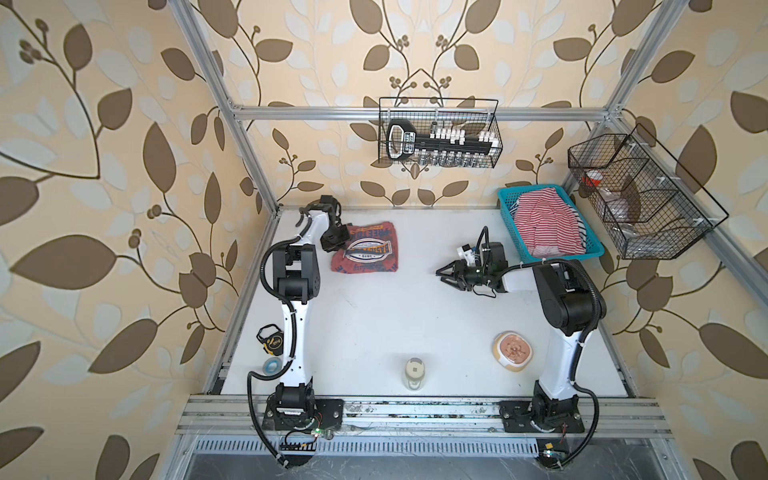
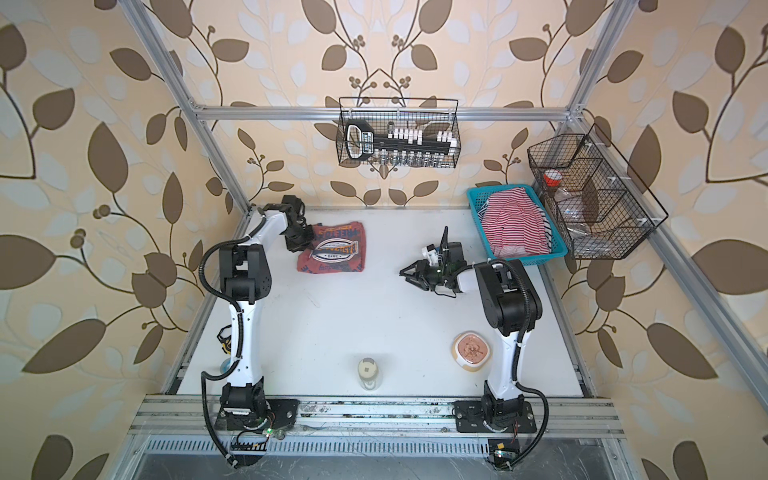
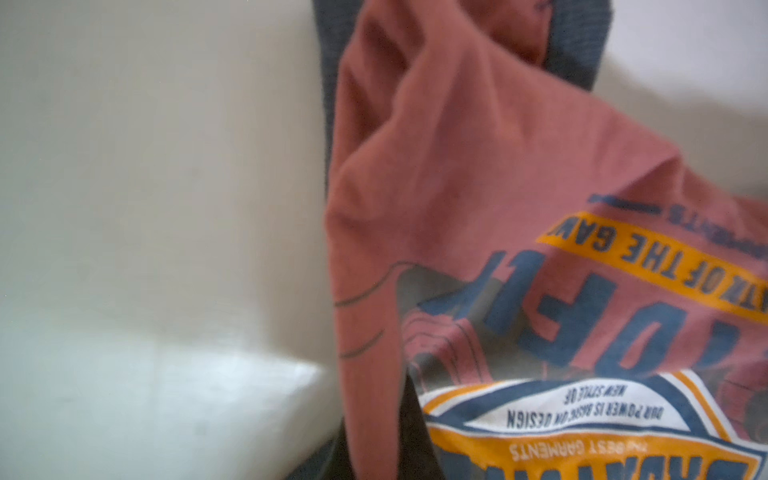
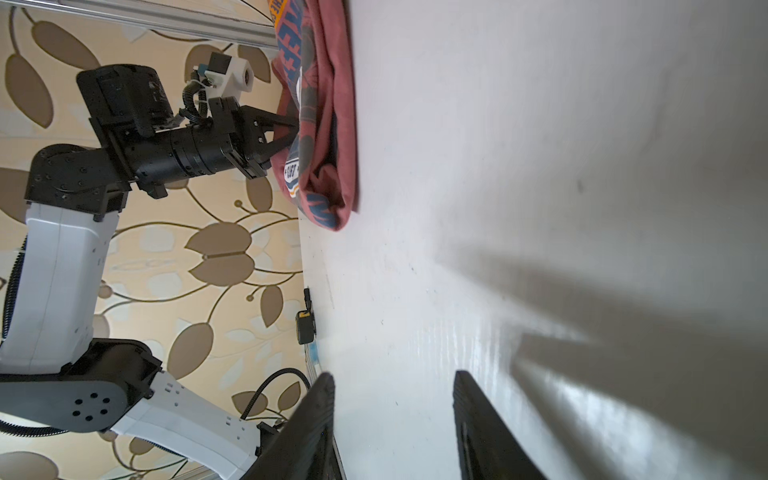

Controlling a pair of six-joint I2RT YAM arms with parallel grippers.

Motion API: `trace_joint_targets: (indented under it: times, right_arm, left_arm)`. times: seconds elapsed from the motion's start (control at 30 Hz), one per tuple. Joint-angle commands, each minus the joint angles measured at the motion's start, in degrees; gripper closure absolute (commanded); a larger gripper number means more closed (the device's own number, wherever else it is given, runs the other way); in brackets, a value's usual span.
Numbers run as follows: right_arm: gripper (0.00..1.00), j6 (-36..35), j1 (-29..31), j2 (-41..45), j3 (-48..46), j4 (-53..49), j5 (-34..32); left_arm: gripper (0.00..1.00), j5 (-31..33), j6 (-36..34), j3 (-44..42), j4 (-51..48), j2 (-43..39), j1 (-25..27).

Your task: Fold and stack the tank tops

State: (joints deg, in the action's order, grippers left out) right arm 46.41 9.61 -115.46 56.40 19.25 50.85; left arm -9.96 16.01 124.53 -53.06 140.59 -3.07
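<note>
Left gripper (image 4: 296, 126) is pinched shut on the red top's (image 1: 368, 249) left edge, at the table's (image 1: 374, 332) back left. Right gripper (image 1: 440, 274) hangs half open, empty, mid-table. Striped top (image 1: 544, 224) lies heaped in the basket (image 1: 508, 208).

The red tank top (image 1: 365, 249) is soft, matt knit cloth with a coarser-textured dark trim, its printed graphic flatter and smoother than the weave; the striped tank top (image 1: 544, 224) is thin, crumpled cloth; the basket (image 1: 561, 254) around it is glossy turquoise plastic lattice; the table (image 1: 395, 307) is smooth and white with a soft sheen and faint scuffs; the frame (image 1: 316, 112) is brushed silvery metal; the wire basket (image 1: 438, 104) is thin black-coated metal mesh; the robot arms (image 1: 291, 332) have smooth white shells, matt black joints and ribbed black hose; the jar (image 1: 414, 374) looks clear and glossy; the bowl (image 1: 512, 353) shines like glazed ware.
</note>
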Motion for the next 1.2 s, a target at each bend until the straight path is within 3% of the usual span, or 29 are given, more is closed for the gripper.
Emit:
trace_joint_targets:
  times: [0.0,0.23,0.5,1.17]
  right_arm:
    - [0.54,-0.03,-0.08,0.24,-1.1,2.95,1.62]
    - [0.54,-0.85,-0.04,-0.03,-0.64,1.76,1.81]
    - [0.54,-1.63,0.06,-0.8,0.01,-0.85,0.09]
    - [0.54,-1.5,4.01,-2.97,4.42,-5.27,-3.26]
  left_arm:
    - [1.0,1.68,-7.05,4.7,-3.64,0.86,-3.22]
    - [1.0,4.79,-16.93,10.22,-4.96,3.58,-6.57]
    - [1.0,5.8,-20.26,13.68,-0.8,5.98,-10.66]
    - [1.0,13.57,-26.72,16.57,10.93,9.25,-12.93]
